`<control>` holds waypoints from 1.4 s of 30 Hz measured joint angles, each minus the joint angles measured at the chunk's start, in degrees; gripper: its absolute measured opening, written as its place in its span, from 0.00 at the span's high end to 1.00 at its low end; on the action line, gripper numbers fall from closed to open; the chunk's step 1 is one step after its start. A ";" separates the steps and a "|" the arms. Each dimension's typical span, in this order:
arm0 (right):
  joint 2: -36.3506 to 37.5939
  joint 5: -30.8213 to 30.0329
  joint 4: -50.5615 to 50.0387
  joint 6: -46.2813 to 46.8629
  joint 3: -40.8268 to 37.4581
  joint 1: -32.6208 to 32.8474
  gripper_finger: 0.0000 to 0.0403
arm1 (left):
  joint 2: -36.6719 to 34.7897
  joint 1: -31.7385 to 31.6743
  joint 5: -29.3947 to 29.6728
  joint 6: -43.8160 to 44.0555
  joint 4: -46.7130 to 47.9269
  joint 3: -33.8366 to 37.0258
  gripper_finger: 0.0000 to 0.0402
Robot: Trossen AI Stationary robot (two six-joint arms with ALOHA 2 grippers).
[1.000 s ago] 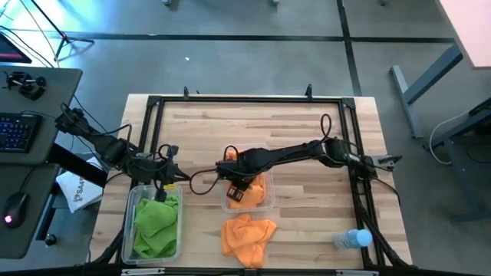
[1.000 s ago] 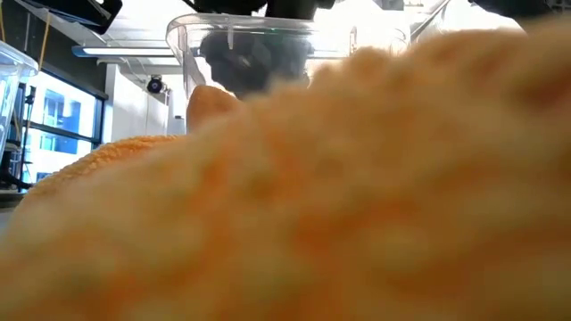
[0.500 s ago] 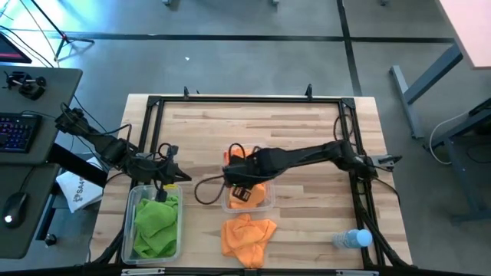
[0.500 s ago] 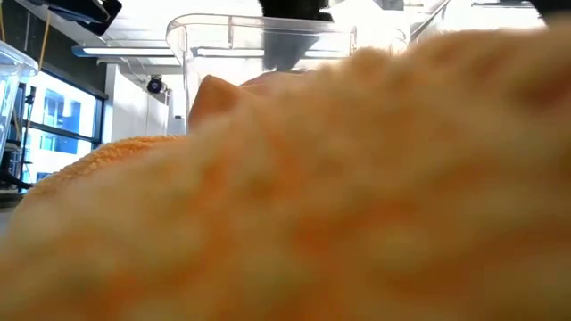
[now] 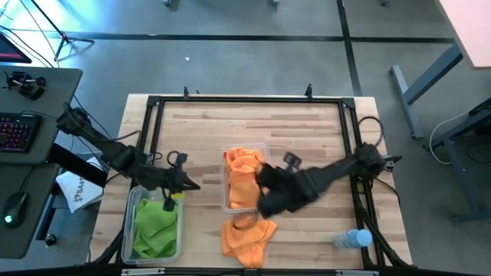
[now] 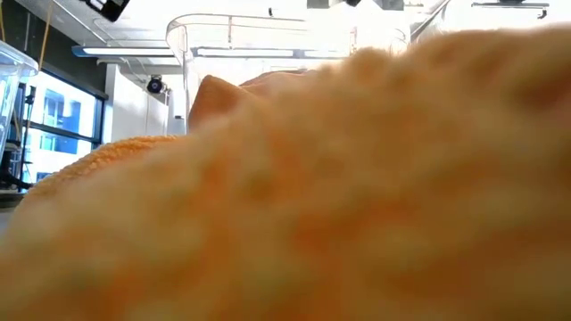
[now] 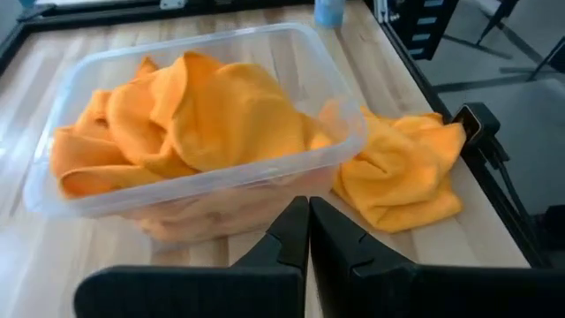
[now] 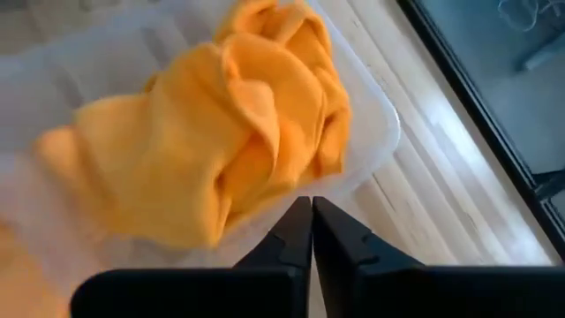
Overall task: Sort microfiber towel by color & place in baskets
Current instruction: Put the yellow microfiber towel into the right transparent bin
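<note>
Orange microfiber towels (image 5: 244,175) lie heaped in the clear middle basket (image 7: 351,141), and green ones (image 5: 156,226) fill the clear left basket (image 5: 132,201). One more orange towel (image 5: 247,238) lies crumpled on the table in front of the middle basket; in the low view this towel (image 6: 357,196) fills most of the picture. My right gripper (image 8: 311,225) is shut with nothing in it and hangs over the middle basket's near right corner (image 5: 262,203). My left gripper (image 7: 308,231) is also shut and bare, between the two baskets (image 5: 190,185).
A clear water bottle with a blue cap (image 5: 353,239) lies near the table's front right corner. A black frame rail (image 5: 245,100) runs around the tabletop. Bare wood stretches behind the baskets. A desk with a keyboard (image 5: 19,130) stands left of the table.
My right gripper has risen out of the middle basket and drawn back toward the table's right edge, leaving the orange towels heaped in the basket. My left gripper has shifted a little toward the middle basket.
</note>
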State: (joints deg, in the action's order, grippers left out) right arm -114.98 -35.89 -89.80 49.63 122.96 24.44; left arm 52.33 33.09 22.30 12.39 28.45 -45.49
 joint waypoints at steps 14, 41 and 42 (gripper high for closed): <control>28.03 -3.11 27.28 13.06 -40.06 15.50 1.00 | 20.03 1.02 4.63 -0.03 4.65 -19.36 1.00; 13.18 15.54 61.17 -21.60 -45.02 14.89 0.92 | 22.04 0.95 7.89 7.01 6.48 -22.96 1.00; 11.84 15.56 59.19 -21.49 -43.05 14.76 0.90 | 22.04 0.95 7.87 7.02 6.47 -22.95 1.00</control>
State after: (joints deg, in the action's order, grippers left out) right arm -103.14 -20.34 -30.61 28.14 79.92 39.20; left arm 74.37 34.04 30.17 19.41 34.92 -68.45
